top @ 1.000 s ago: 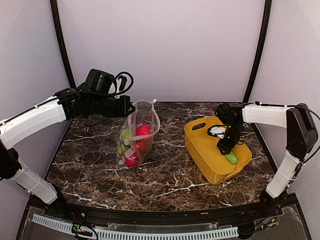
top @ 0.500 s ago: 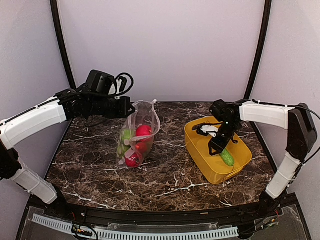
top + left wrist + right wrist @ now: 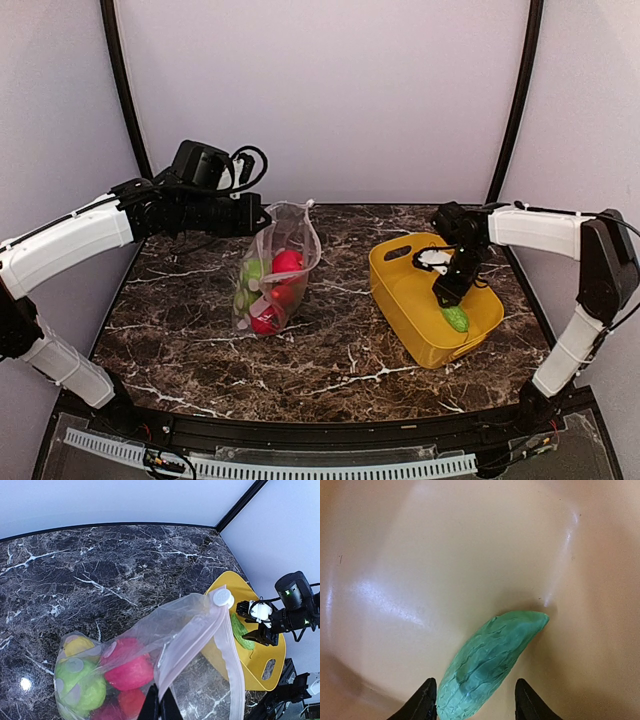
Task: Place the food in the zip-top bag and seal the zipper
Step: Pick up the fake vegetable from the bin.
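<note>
The clear zip-top bag [image 3: 276, 272] stands on the table with red food [image 3: 286, 262] and green food [image 3: 250, 271] inside. My left gripper [image 3: 262, 218] is shut on its upper edge and holds the mouth up. In the left wrist view the gripper [image 3: 160, 707] pinches the bag [image 3: 170, 625] by the pinkish zipper [image 3: 196, 632]. Red [image 3: 127, 667], green [image 3: 80, 682] and yellow [image 3: 75, 644] pieces show through the plastic. My right gripper [image 3: 449, 290] is open inside the yellow tub [image 3: 405, 300], low over a green ridged food piece [image 3: 458, 319]. In the right wrist view the gripper [image 3: 474, 692] straddles one end of that piece [image 3: 492, 657].
The yellow tub's rim [image 3: 220, 587] lies just right of the bag's mouth, its handle slot [image 3: 399, 252] toward the back. Dark marble tabletop [image 3: 330, 350] runs between bag and tub. Black frame posts [image 3: 127, 100] stand at the back corners.
My right gripper shifted left inside the tub and came back to the right over the green piece. The left gripper and the bag have stayed still.
</note>
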`<action>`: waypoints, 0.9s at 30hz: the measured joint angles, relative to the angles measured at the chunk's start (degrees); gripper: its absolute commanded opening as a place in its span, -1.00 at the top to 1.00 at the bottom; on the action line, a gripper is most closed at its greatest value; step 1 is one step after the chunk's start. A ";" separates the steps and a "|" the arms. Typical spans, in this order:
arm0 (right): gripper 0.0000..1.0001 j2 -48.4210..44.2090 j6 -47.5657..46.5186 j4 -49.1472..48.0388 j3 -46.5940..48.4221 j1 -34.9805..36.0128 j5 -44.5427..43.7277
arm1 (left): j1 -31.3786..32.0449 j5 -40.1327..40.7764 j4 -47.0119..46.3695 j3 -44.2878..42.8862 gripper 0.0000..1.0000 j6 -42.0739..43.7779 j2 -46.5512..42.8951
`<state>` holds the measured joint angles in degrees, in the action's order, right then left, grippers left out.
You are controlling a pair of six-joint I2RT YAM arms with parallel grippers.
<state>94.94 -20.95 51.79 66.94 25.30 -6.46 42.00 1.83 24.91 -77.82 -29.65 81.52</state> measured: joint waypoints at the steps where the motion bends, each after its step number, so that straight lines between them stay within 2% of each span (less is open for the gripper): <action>1: -0.04 0.20 0.04 -0.15 -0.07 -0.09 -0.26 | 0.00 0.00 0.00 0.00 0.99 0.00 0.00; 12: -0.06 5.27 0.94 -0.87 -0.11 -1.31 0.24 | 0.00 -0.02 0.02 0.00 0.98 0.00 0.00; 19: 0.30 7.34 1.99 -0.83 0.02 -1.75 1.44 | 0.00 0.07 0.04 0.00 0.98 0.02 0.00; 27: 0.38 6.84 1.97 1.77 6.29 -1.75 4.42 | 0.00 0.11 0.04 0.00 0.98 0.07 0.00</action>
<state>101.78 -18.98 53.56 73.23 23.55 -2.04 42.00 1.93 24.95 -77.82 -29.58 81.52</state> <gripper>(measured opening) 0.363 0.009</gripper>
